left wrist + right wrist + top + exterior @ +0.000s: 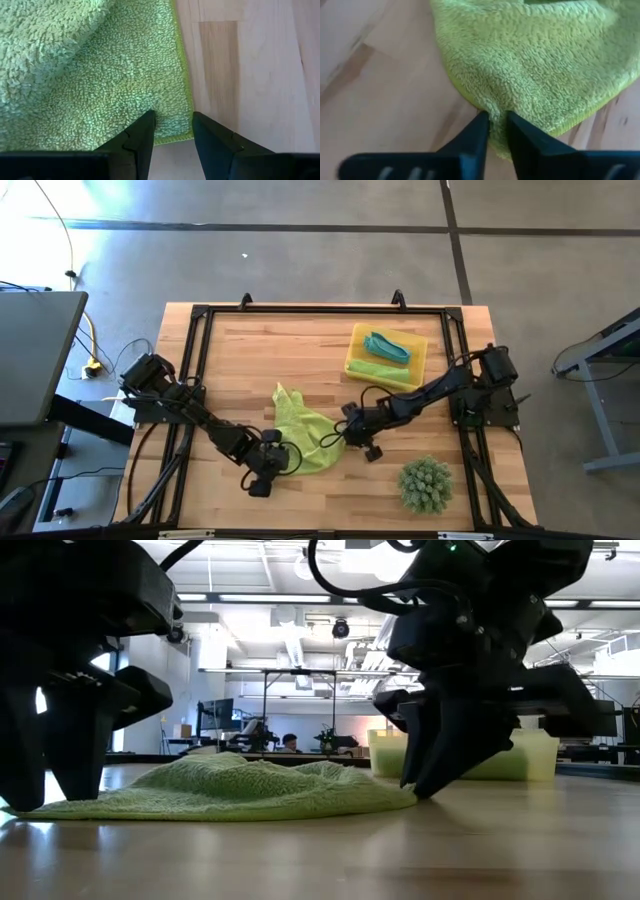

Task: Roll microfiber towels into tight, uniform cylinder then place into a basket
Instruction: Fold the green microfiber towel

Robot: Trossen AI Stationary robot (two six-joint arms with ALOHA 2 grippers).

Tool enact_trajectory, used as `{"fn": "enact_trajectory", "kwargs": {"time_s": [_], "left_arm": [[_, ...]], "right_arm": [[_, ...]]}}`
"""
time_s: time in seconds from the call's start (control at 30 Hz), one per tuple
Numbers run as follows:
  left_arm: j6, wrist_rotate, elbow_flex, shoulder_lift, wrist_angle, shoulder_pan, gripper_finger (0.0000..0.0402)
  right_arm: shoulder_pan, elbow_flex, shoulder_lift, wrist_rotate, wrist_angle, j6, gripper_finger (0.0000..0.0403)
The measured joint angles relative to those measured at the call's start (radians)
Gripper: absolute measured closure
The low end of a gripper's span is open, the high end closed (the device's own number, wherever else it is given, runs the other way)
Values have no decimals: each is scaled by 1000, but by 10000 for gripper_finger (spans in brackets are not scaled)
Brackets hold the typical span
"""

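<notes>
Right end effector (496,125) pinches the lime towel's (300,430) edge; left end effector (172,127), spread, apparently straddles a corner.

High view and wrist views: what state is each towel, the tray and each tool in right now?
Loose lime-green microfiber towel: unrolled, crumpled on the wooden table.
Teal rolled towel: in the tray.
Lime-green rolled towel: in the tray.
Shallow yellow plastic tray: holds two rolls.
Left tool: open over the loose towel's corner.
Right tool: pinching the loose towel's edge.
</notes>
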Motion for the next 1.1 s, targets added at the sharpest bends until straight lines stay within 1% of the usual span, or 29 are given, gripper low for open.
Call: {"fn": "enact_trajectory", "kwargs": {"time_s": [0.1, 0.13, 0.23, 0.3, 0.5, 0.53, 0.67, 0.77, 0.9, 1.0, 1.1], "left_arm": [[3, -22, 0, 0, -3, -1, 275], [7, -32, 0, 0, -4, -1, 277], [9, -44, 0, 1, -8, -2, 289], [9, -49, 0, 1, -13, -2, 307], [-10, -57, 0, 1, -23, 0, 387], [-10, -51, 0, 1, -22, 0, 394], [2, -37, 34, 5, -57, 1, 394], [26, -31, 100, 13, -140, 3, 399], [35, -37, 221, 14, -329, 8, 400], [16, -82, 305, 12, -483, 8, 400], [-9, -151, 399, 11, -607, 9, 401]], "right_arm": [[6, 0, 1, 2, -1, 65, 388], [10, -1, 1, 5, -1, 77, 395], [22, -2, 2, 15, 6, 110, 393], [28, -4, 2, 18, 20, 152, 393], [36, -5, 1, 22, 33, 257, 400], [36, -5, -4, 22, 33, 280, 400], [36, -6, -26, 20, 31, 330, 402], [38, -11, -71, 7, 1, 335, 402], [38, -9, -147, 34, -17, 330, 402], [37, -9, -204, 79, -56, 325, 402], [38, -7, -266, 134, -53, 291, 402]]}}
